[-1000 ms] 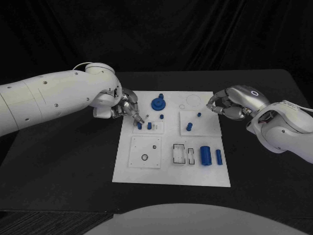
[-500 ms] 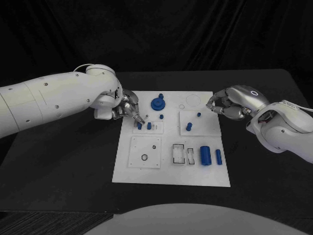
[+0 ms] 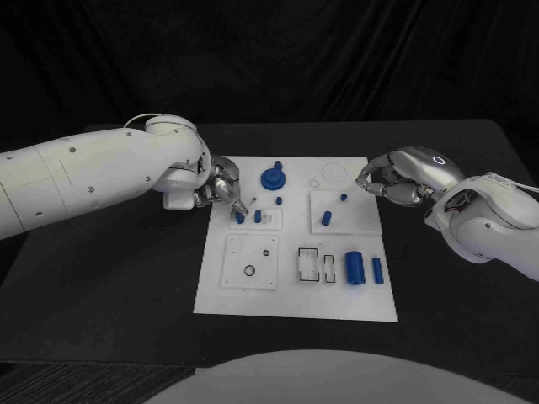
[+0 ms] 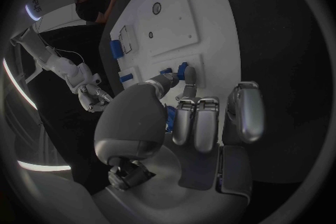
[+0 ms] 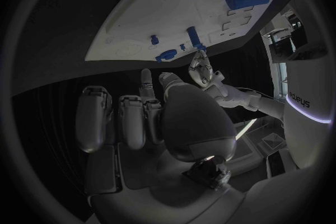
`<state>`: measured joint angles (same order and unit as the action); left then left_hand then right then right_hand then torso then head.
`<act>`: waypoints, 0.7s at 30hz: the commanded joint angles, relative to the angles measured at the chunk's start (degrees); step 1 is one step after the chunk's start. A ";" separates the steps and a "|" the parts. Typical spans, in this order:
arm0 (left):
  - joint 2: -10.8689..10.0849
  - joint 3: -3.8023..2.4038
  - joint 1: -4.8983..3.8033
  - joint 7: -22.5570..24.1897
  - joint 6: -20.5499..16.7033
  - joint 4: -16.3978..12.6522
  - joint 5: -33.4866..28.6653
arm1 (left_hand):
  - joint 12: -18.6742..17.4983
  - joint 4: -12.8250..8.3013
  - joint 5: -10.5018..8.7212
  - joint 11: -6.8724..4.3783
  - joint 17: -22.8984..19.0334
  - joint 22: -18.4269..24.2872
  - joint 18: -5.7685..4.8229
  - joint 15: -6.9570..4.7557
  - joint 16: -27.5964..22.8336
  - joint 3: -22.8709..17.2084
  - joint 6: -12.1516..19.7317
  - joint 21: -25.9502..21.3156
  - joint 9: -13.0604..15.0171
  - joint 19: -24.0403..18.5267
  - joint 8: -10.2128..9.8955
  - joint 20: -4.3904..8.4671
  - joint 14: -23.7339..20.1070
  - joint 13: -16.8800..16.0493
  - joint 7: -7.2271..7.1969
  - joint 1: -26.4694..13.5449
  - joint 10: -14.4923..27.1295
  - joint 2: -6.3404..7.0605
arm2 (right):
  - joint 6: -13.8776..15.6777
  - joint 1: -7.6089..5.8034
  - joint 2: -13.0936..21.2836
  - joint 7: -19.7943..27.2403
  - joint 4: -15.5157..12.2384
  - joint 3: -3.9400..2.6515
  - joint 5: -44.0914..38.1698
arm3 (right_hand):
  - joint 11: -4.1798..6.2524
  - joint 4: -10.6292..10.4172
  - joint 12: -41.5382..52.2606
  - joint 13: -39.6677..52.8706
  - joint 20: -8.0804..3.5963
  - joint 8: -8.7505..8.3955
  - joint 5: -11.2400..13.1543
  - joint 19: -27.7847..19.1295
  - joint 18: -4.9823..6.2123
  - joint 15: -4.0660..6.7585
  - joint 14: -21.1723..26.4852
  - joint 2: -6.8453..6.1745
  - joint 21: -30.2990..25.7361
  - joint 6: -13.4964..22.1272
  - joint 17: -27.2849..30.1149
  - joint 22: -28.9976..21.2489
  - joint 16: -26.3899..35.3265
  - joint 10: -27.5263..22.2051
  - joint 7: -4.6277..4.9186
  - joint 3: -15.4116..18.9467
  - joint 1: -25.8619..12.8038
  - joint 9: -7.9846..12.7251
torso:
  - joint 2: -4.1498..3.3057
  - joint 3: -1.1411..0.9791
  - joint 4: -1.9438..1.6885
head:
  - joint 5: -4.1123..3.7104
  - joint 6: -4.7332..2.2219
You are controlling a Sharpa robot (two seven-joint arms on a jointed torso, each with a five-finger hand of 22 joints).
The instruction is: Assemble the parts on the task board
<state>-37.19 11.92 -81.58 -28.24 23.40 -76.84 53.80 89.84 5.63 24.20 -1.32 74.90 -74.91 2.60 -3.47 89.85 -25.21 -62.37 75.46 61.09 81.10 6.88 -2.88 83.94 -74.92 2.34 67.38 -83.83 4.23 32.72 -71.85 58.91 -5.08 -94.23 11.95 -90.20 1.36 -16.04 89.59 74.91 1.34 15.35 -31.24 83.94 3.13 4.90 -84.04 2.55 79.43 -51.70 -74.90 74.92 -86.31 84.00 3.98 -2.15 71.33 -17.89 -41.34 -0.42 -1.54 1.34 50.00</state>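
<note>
White task board (image 3: 296, 295) lay flat in the middle of the black table (image 3: 112, 278), long axis running from the near edge toward the far edge. Left hand (image 3: 217, 187) sat at the board's left edge, toward the far end; two fingertips (image 4: 187, 74) were pinched on a small blue peg (image 3: 239, 217) standing in the raised narrow oblong plate near that edge. In the left wrist view the remaining fingers were curled against the palm. A second small blue peg (image 3: 258, 216) stood just beside the pinched one on the same plate.

Blue round knob (image 3: 272, 178) stood at the board's far edge, between the two hands. Two more blue pegs, one shorter (image 3: 343, 198) and one longer (image 3: 326, 218), stood in the raised plate toward the board's right edge. Near the right edge, closer to the near end, a thick blue cylinder (image 3: 354, 268) lay beside a thin blue rod (image 3: 376, 269), apart but close. A small dark ring (image 3: 249, 270) lay on the plate toward the left edge, nearer end.

Right hand (image 3: 391, 178) hovered just off the board's far right corner, fingers curled in together, nothing visible in them; in the right wrist view the fingers (image 5: 133, 120) were folded alongside the thumb, clear of the board.
</note>
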 commanded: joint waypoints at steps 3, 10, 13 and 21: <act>-0.51 0.23 0.49 -0.55 -2.25 -1.33 -0.01 | 0.16 -4.96 2.17 -0.16 15.10 -10.58 0.82 -0.37 0.15 -6.74 0.05 0.33 1.02 0.30 0.71 0.25 6.06 -15.08 -0.03 -2.06 -6.17 0.90 | 0.41 0.11 -0.01 -1.16 0.00 -0.04 -0.11 | 0.14 0.00 -0.02 14.58 0.10 -0.34 -0.26 1.91 -0.68 0.08 -4.67 0.00 -0.13 -0.48 -8.68 11.86 0.33 5.68 0.01 -0.43 0.50 0.08 | 0.01 -0.01 0.00 | 0.09 0.00; -2.26 0.23 0.49 -0.54 -6.28 -3.64 -0.02 | 0.16 -6.27 1.02 -0.18 15.10 -10.61 0.80 -0.37 0.15 -8.80 0.07 0.44 1.67 0.38 1.10 0.24 6.06 -15.08 -0.06 -3.92 -6.17 1.30 | 0.23 0.11 0.13 -1.32 -0.06 -0.03 -0.11 | 0.14 0.04 -0.13 14.45 0.09 -0.33 -0.35 1.85 -0.64 0.08 -4.67 0.00 -0.27 -0.52 -8.66 11.82 0.34 5.59 0.01 -0.51 0.61 0.08 | 0.04 0.00 -0.03 | 0.18 0.00; -3.27 0.22 0.47 -0.32 -8.43 -5.06 -0.02 | 0.16 -6.28 1.00 -0.18 15.10 -10.61 0.79 -0.37 0.15 -8.81 0.07 0.45 1.67 0.39 1.11 0.24 6.06 -15.08 -0.06 -3.94 -6.17 1.30 | 0.12 0.11 0.18 -1.40 -0.09 -0.03 -0.11 | 0.14 0.04 -0.13 14.45 0.09 -0.33 -0.35 1.85 -0.64 0.08 -4.67 0.00 -0.27 -0.52 -8.66 11.82 0.34 5.59 0.01 -0.51 0.61 0.08 | 0.05 0.00 -0.04 | 0.38 0.00; -6.75 0.22 0.42 1.30 -16.77 -9.81 0.15 | 0.16 -6.31 0.97 -0.19 15.10 -10.51 0.87 -0.37 0.15 -8.91 0.07 0.12 1.70 0.19 1.12 0.24 6.06 -15.08 -0.07 -4.01 -6.17 1.29 | 0.11 0.10 0.37 -1.45 -0.24 -0.03 -0.11 | 0.14 0.05 -0.20 14.36 0.09 -0.33 -0.39 1.80 -0.62 0.08 -4.65 0.00 -0.39 -0.54 -8.60 11.78 0.38 5.54 0.01 -0.56 0.67 0.07 | -0.02 0.01 -0.12 | 0.54 0.00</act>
<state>-43.62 12.18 -81.20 -28.52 12.79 -85.92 53.89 89.84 3.39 25.45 -1.31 74.90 -74.91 2.60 -3.47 89.85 -29.75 -62.40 75.68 62.74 81.21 7.76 -2.77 83.94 -74.92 2.40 63.97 -83.83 5.61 32.66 -71.85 59.15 -5.38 -94.30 11.95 -90.20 1.36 -16.04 89.59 74.91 1.34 15.35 -31.24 83.94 3.13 4.90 -84.04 2.55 79.43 -51.70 -74.90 74.91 -86.30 84.00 3.98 -2.48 71.33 -17.89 -41.30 -0.43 -1.59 1.87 50.00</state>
